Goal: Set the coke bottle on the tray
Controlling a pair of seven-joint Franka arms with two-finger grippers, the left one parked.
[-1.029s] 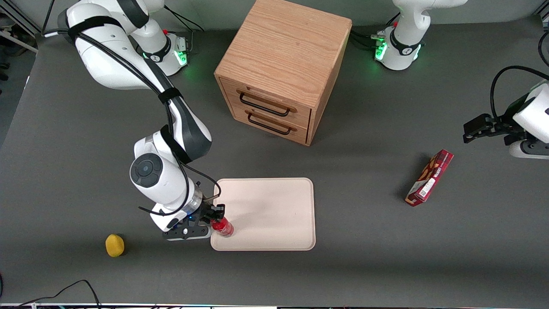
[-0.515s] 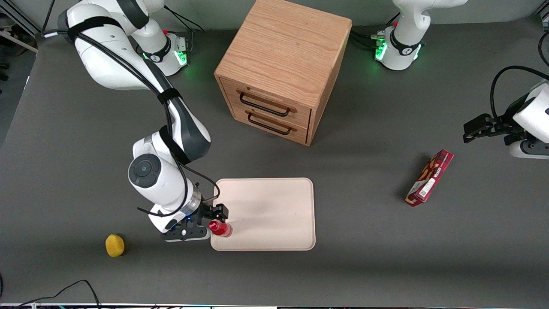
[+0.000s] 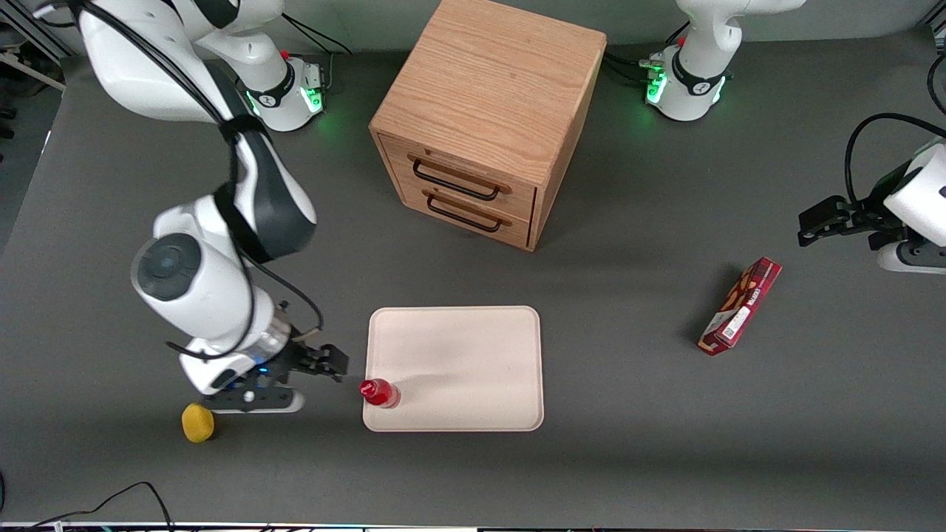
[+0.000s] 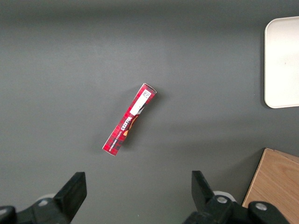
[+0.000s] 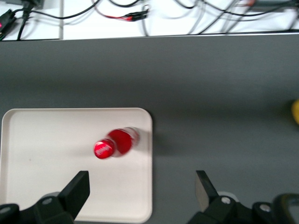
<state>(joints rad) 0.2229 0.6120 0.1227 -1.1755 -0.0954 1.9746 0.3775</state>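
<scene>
The coke bottle [image 3: 380, 392] stood upright on the tray [image 3: 473, 355], close to the tray's corner that was nearest to the front camera and toward the working arm's end of the worktop [image 3: 628, 458]. In the right wrist view the coke bottle [image 5: 116, 142] showed its red cap from above, and the tray [image 5: 42, 158] lay flat under it. The gripper [image 3: 334, 363] hung above the bare worktop just beside the tray's edge, apart from the bottle and holding nothing. Its fingers [image 5: 78, 187] were spread wide. A small yellow object [image 3: 197, 423] lay on the worktop near the gripper, nearer to the front camera. A wooden drawer cabinet [image 3: 488, 118] stood farther from the front camera than the tray. A long red snack box [image 3: 740, 307] lay toward the parked arm's end.
</scene>
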